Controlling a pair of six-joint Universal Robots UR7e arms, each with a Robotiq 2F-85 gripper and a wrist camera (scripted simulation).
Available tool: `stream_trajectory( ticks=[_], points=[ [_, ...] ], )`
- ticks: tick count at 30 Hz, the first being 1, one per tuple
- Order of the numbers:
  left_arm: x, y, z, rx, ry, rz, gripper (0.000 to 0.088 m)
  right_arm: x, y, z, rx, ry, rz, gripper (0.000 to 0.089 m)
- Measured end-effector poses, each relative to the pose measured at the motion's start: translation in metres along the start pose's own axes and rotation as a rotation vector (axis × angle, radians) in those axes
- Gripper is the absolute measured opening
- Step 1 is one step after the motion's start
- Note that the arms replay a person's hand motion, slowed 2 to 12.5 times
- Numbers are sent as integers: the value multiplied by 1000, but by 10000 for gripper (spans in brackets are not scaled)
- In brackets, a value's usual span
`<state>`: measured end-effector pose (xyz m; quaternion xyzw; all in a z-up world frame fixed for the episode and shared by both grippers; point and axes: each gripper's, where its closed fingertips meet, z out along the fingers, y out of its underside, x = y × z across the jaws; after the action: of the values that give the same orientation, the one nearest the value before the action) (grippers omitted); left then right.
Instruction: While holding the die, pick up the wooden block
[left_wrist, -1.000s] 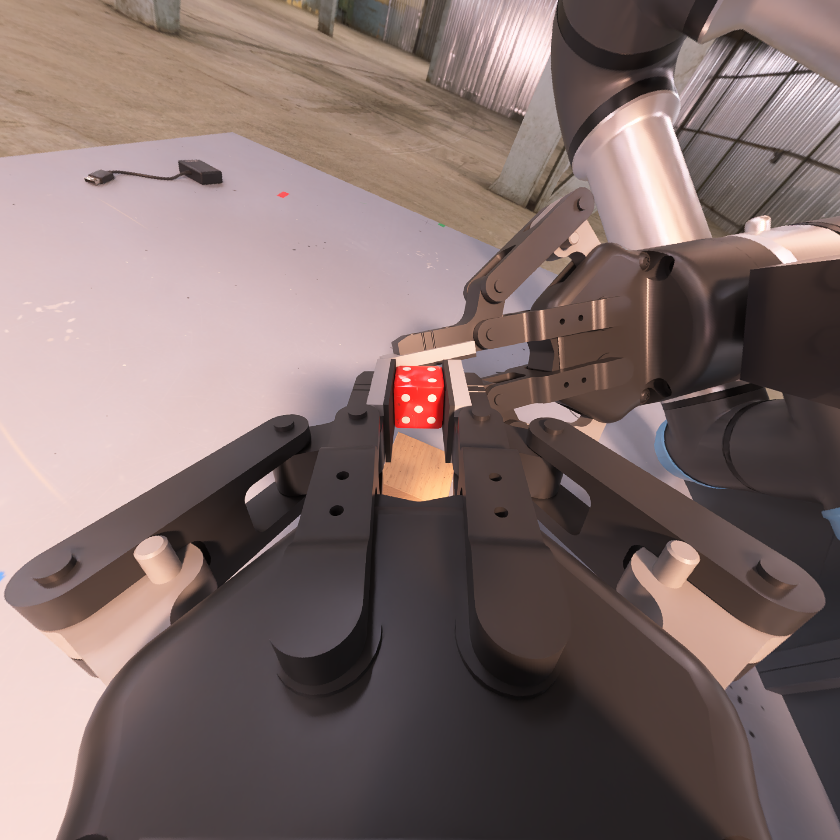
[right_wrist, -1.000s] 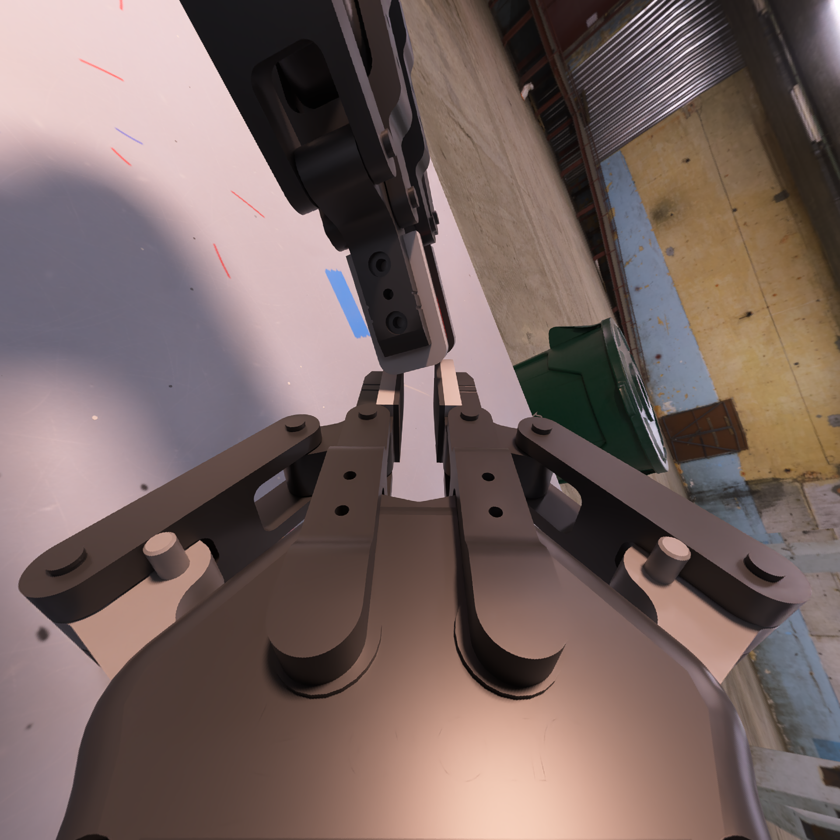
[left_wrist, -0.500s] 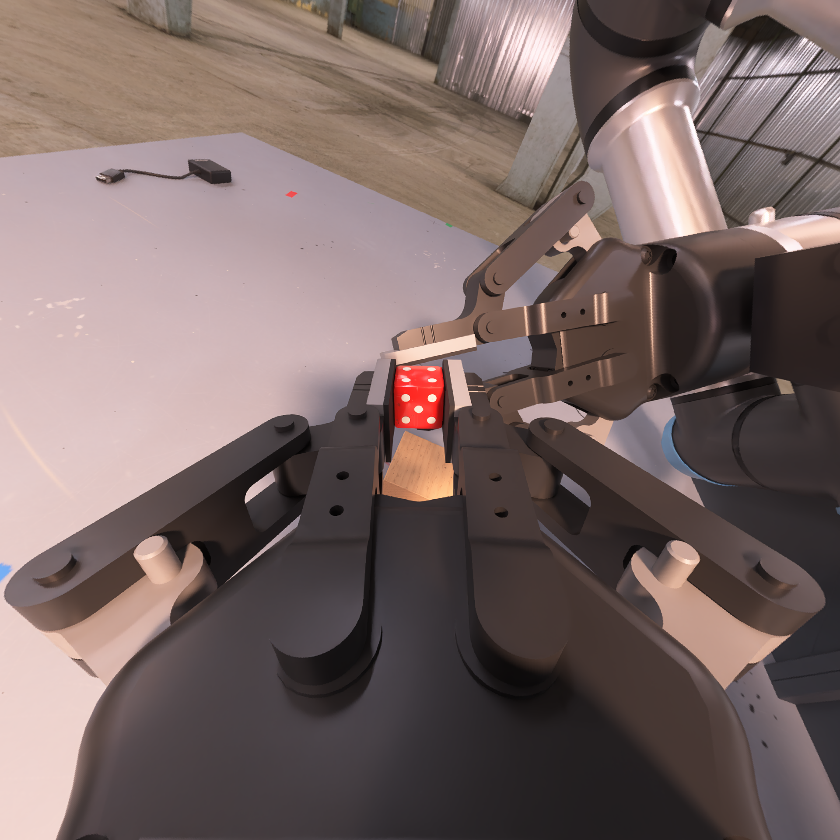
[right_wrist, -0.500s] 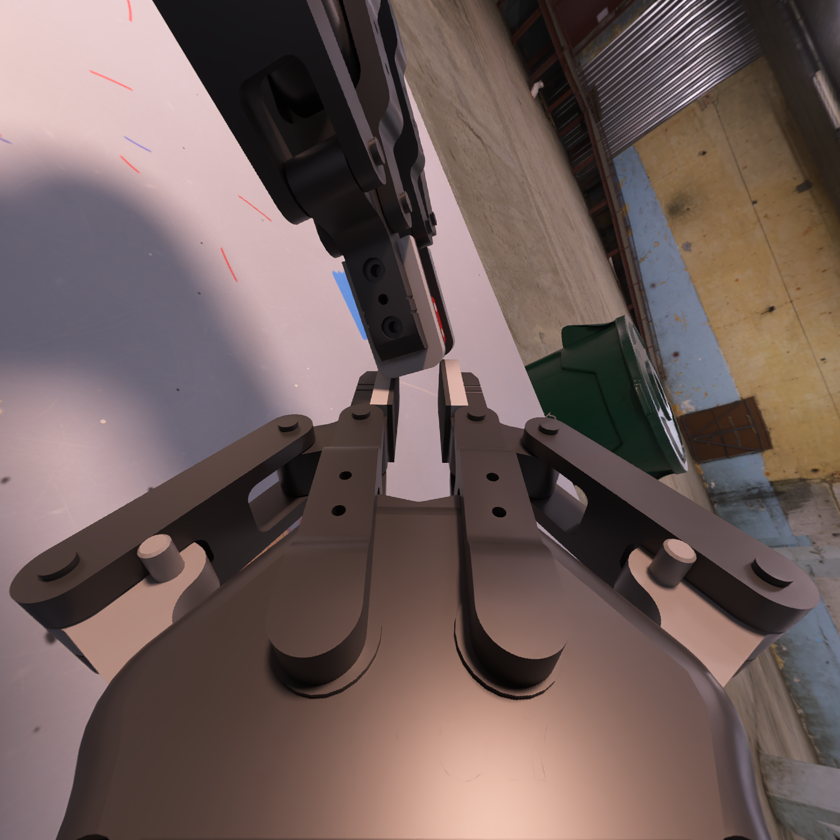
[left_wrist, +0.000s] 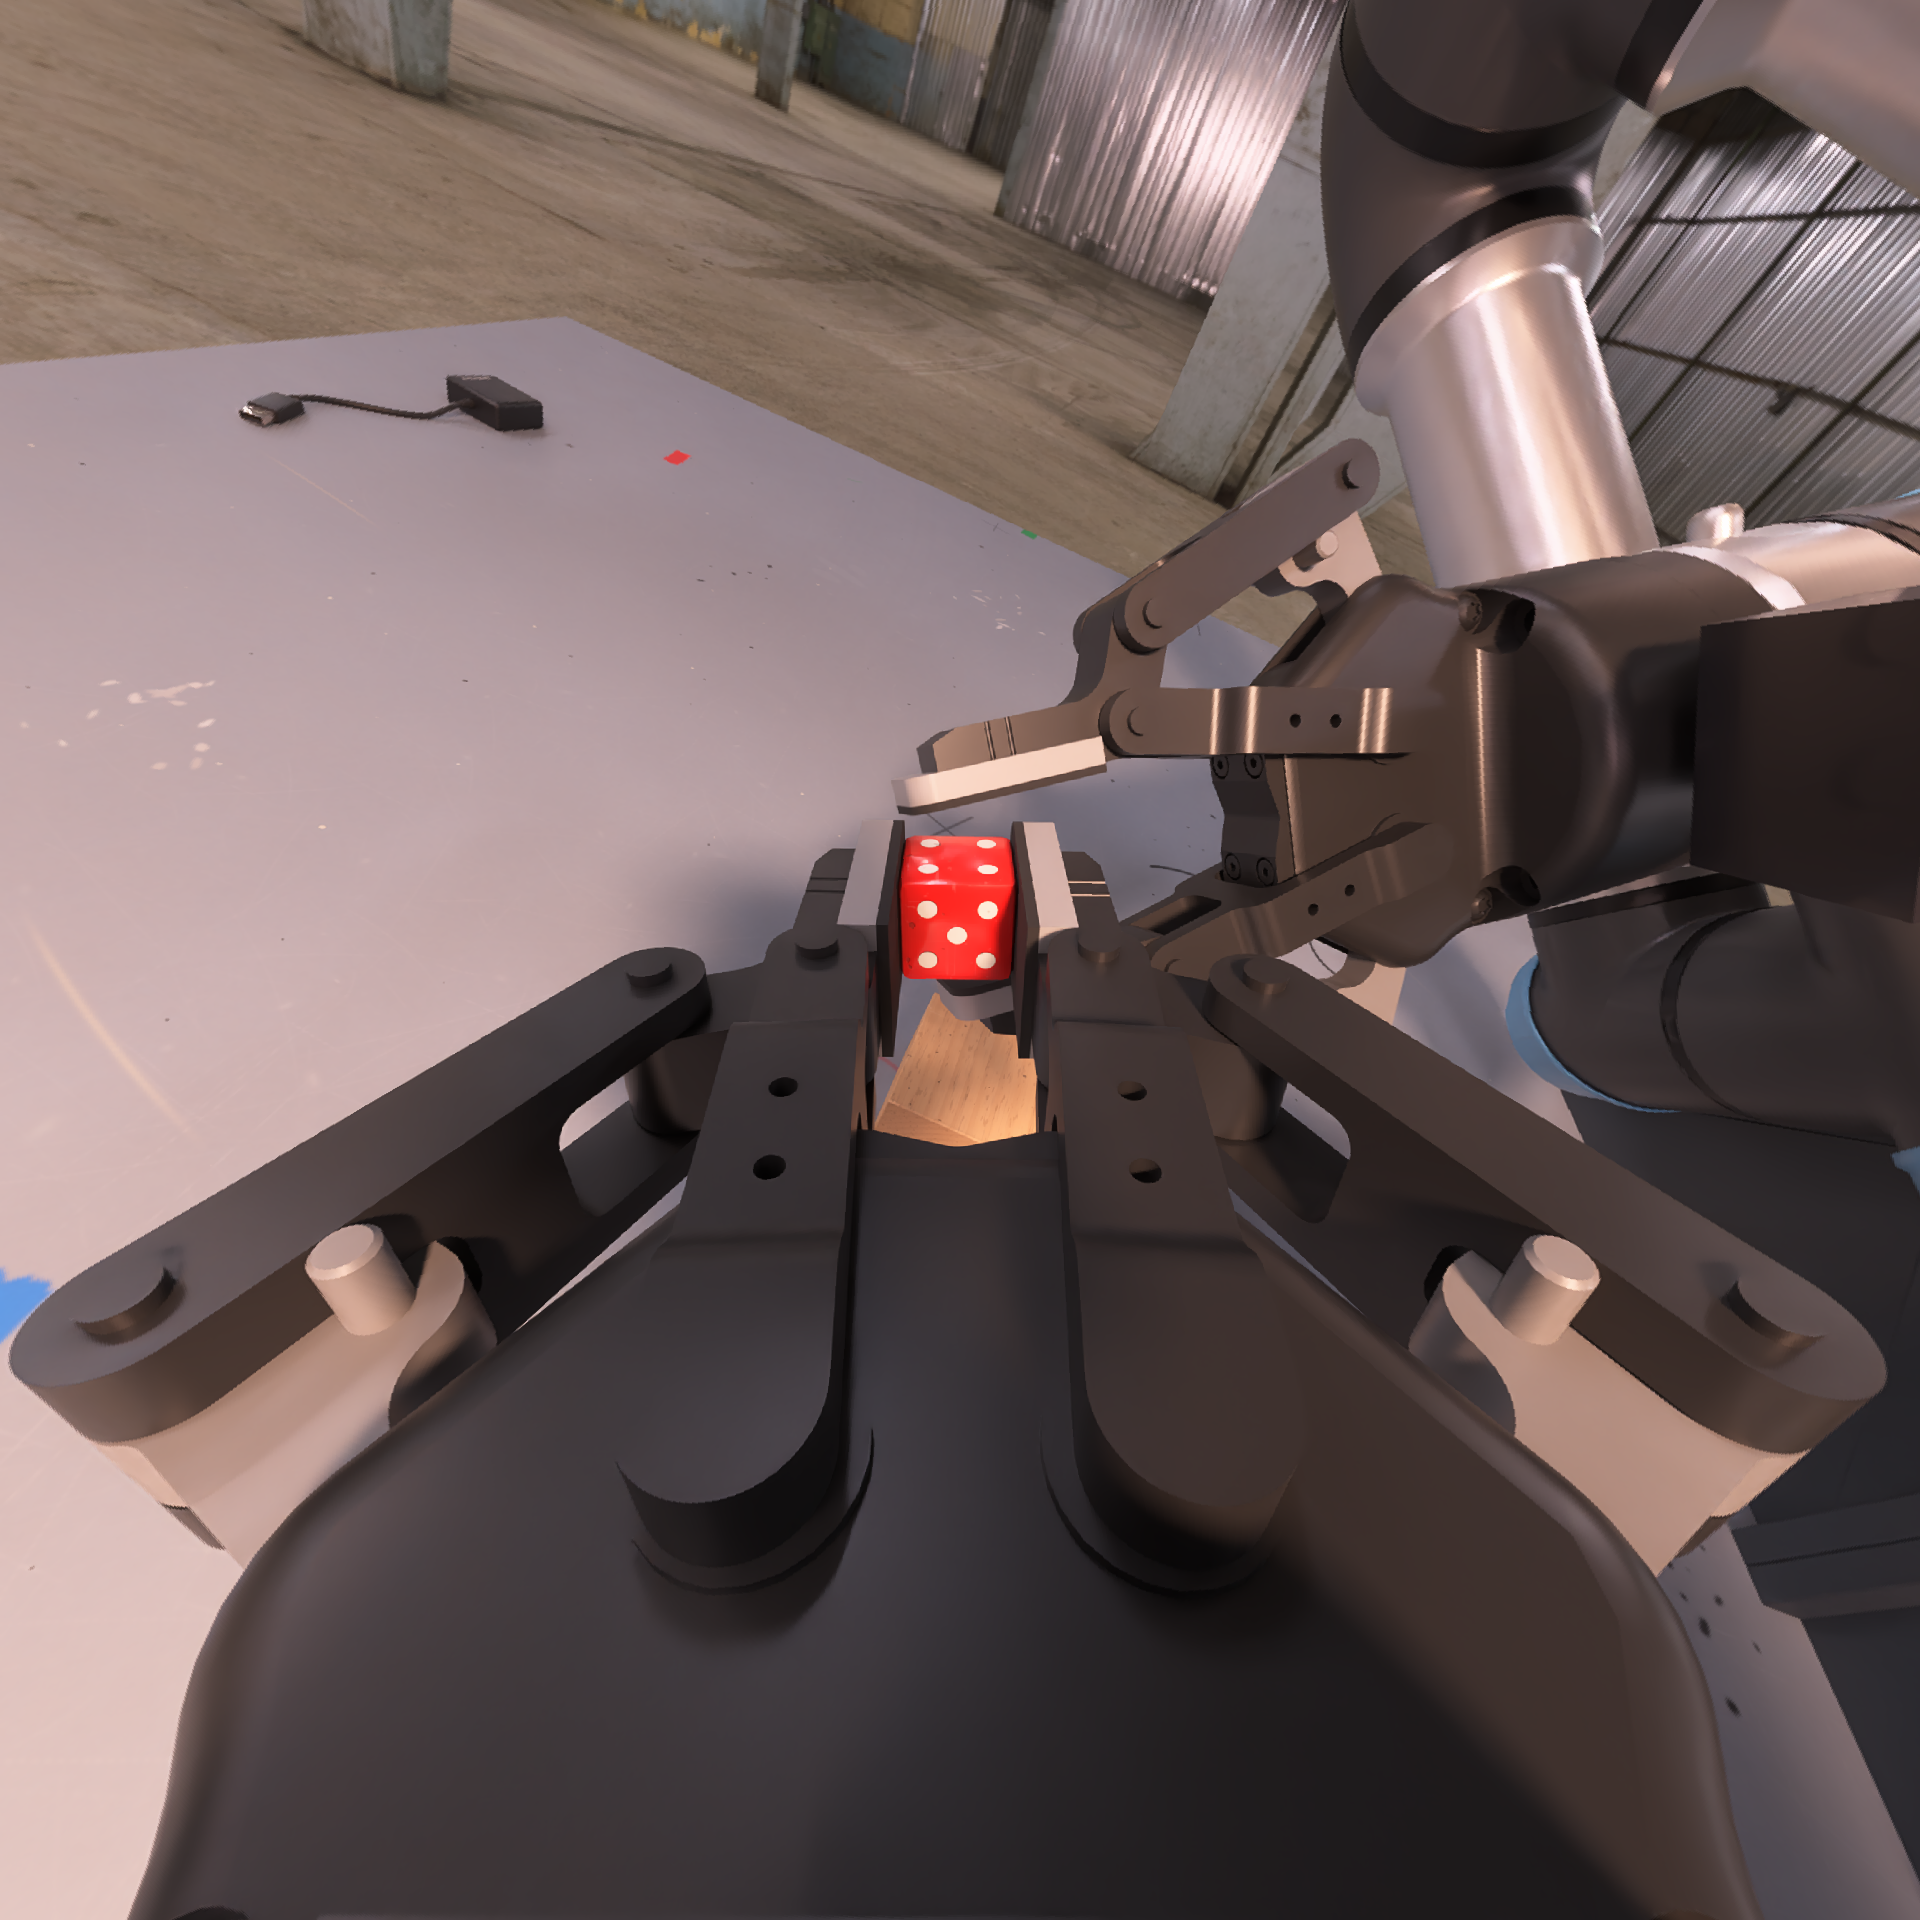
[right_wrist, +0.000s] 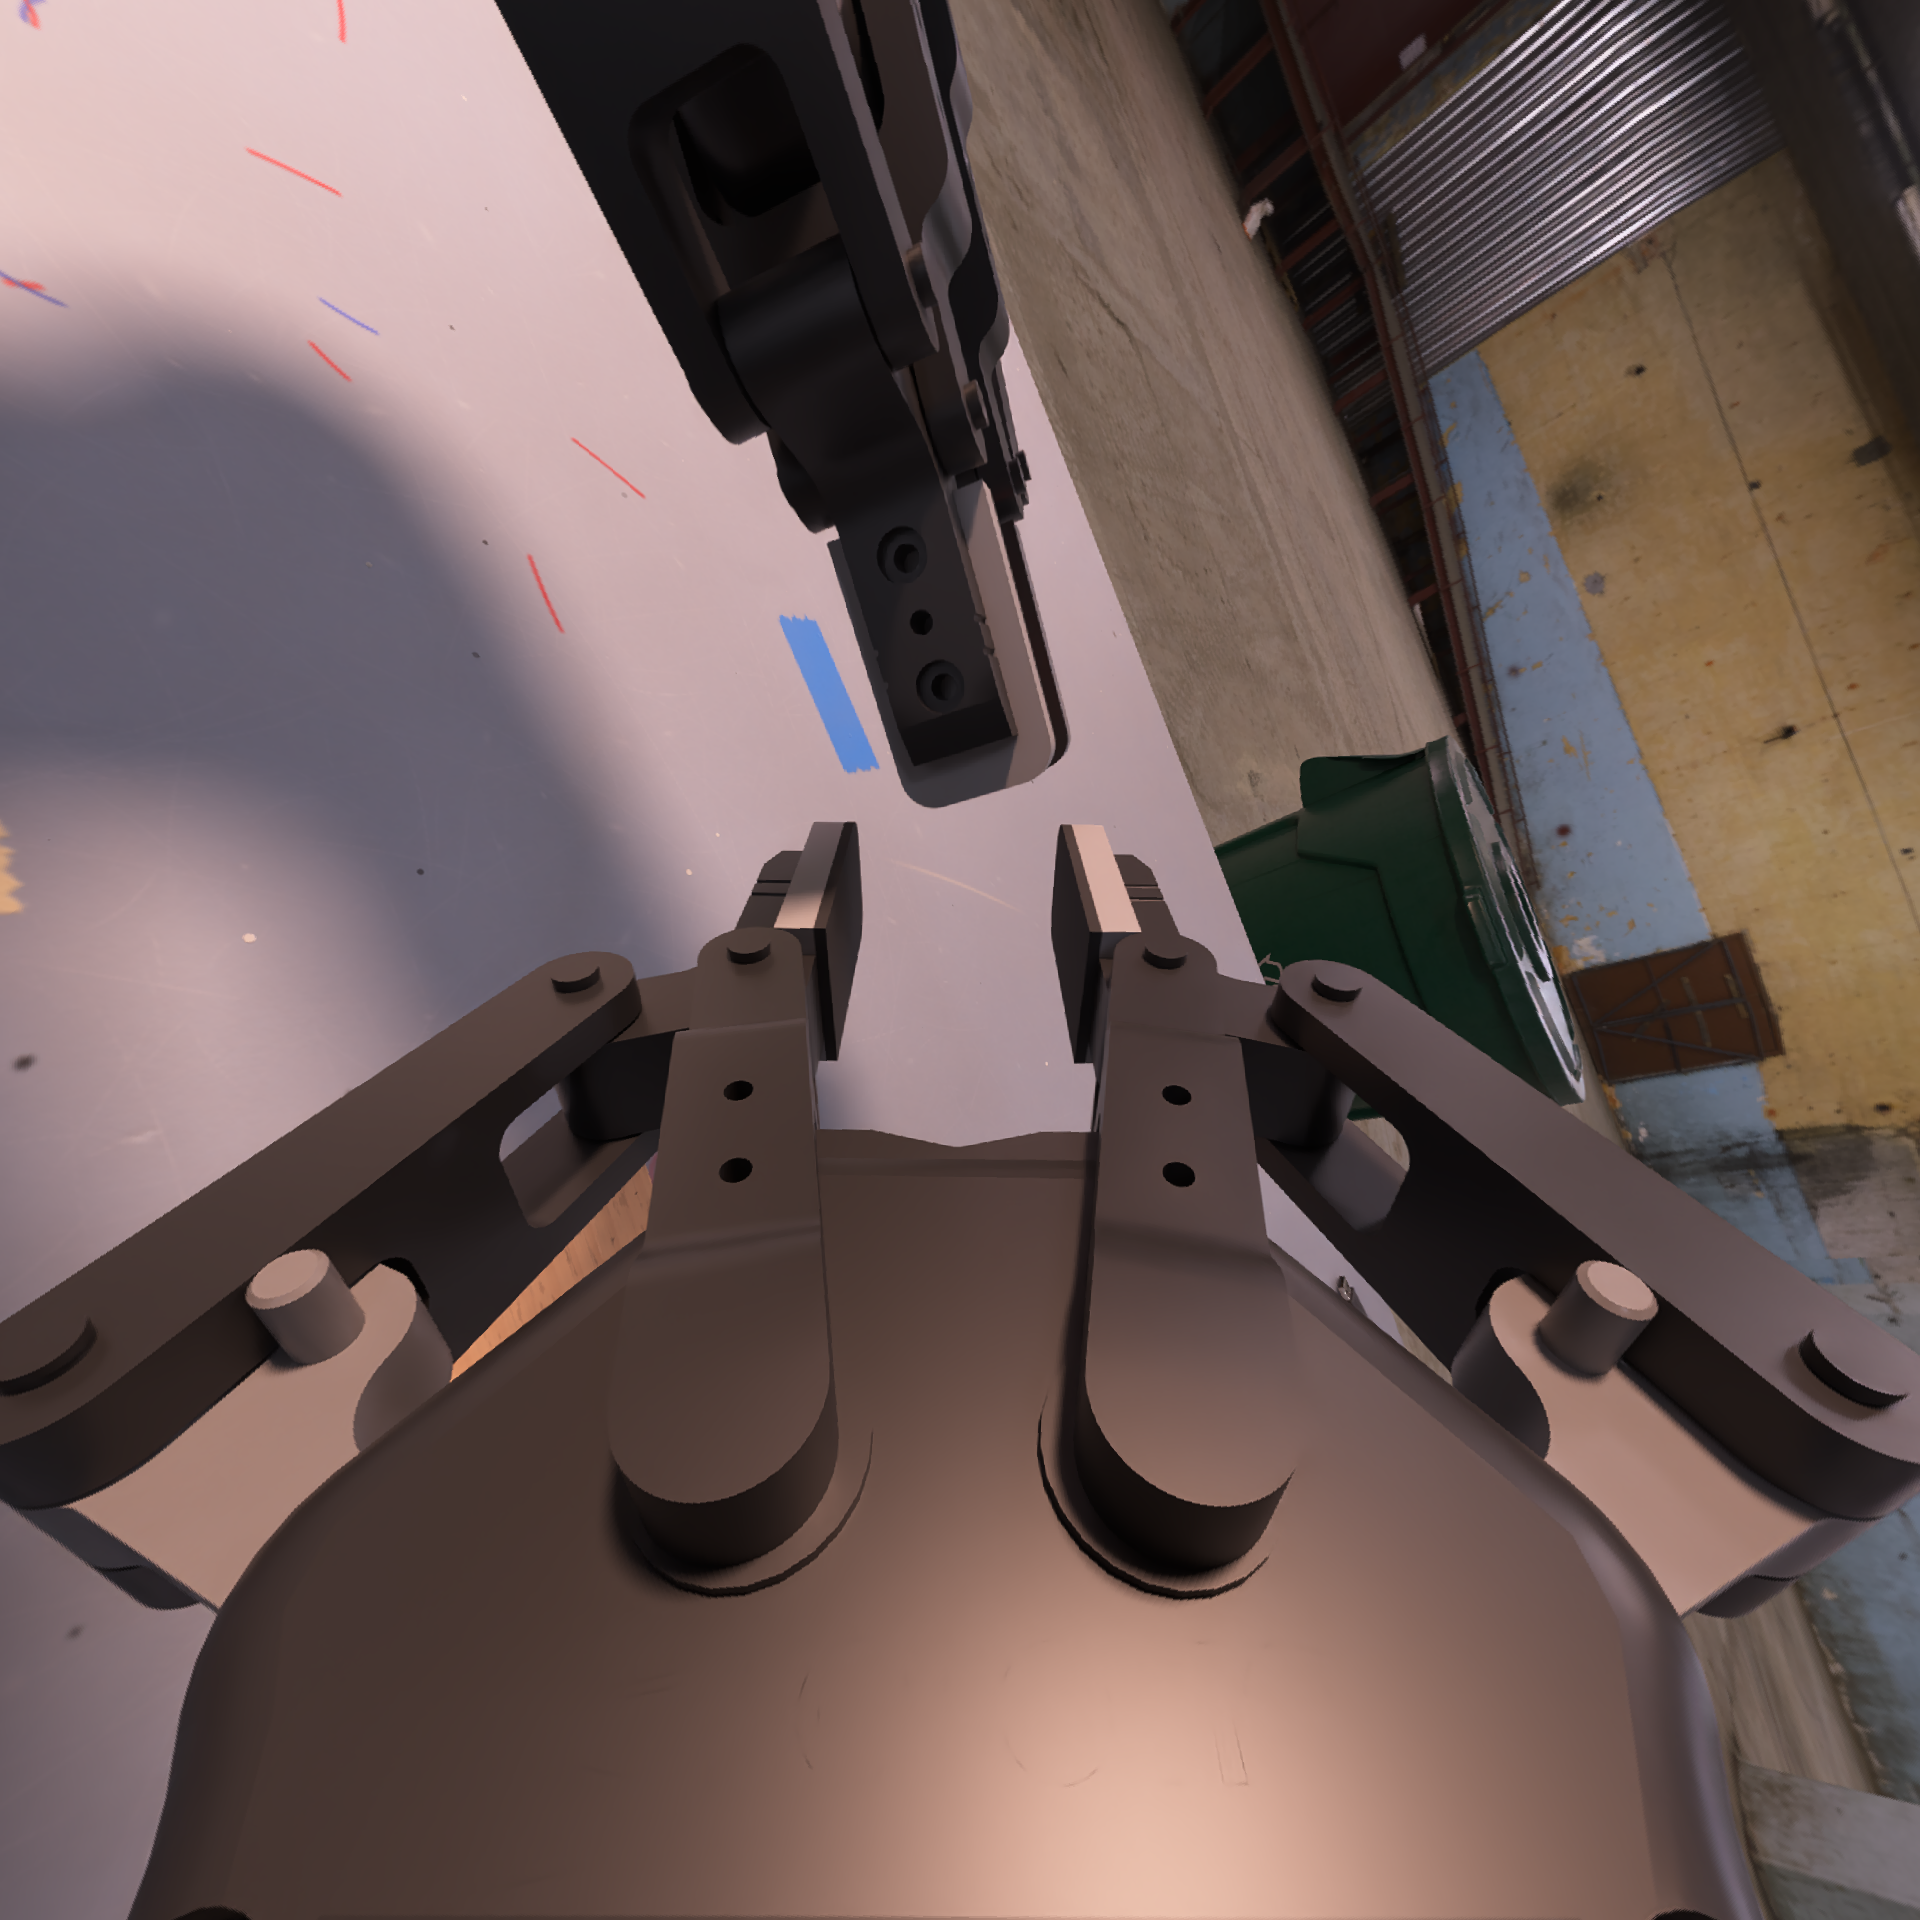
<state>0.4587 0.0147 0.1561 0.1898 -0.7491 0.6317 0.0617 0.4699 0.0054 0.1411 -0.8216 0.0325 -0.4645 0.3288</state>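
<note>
My left gripper (left_wrist: 956, 862) is shut on the red die with white dots (left_wrist: 956, 904) and holds it above the table. The wooden block (left_wrist: 961, 1070) shows just below the die, between my left fingers, mostly hidden by them. My right gripper (right_wrist: 956, 883) is open and empty. In the left wrist view it reaches in from the right, with its upper finger (left_wrist: 997, 764) just above the die and its lower finger beside the block. In the right wrist view a strip of the block (right_wrist: 561, 1278) shows low on the left, and a left gripper finger (right_wrist: 925, 644) hangs just ahead.
The grey table (left_wrist: 416, 727) carries a black adapter with a short cable (left_wrist: 488, 400) at the far left. A blue tape strip (right_wrist: 826, 691) lies on the table. A green bin (right_wrist: 1403, 914) stands on the floor past the table edge.
My right gripper's jaws have spread wide from nearly closed. My left gripper still holds the die and has drawn slightly away from the right fingertips.
</note>
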Motion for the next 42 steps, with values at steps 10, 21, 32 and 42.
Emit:
stream_trajectory(
  ticks=[10, 21, 32, 42],
  points=[
    [-4, -1, -4, 2, -6, -4, 180, 3, 7, -2, -13, -9, -6, 452],
    [-8, 4, -6, -16, -12, 4, 180, 22, 24, -11, -46, -6, 68, 438],
    [-14, 11, -6, -38, -16, 8, 179, 29, 56, -28, -83, -109, 191, 598],
    [-20, 17, -1, -41, -9, 4, 179, -5, 91, -44, -154, -349, 222, 780]
  ],
)
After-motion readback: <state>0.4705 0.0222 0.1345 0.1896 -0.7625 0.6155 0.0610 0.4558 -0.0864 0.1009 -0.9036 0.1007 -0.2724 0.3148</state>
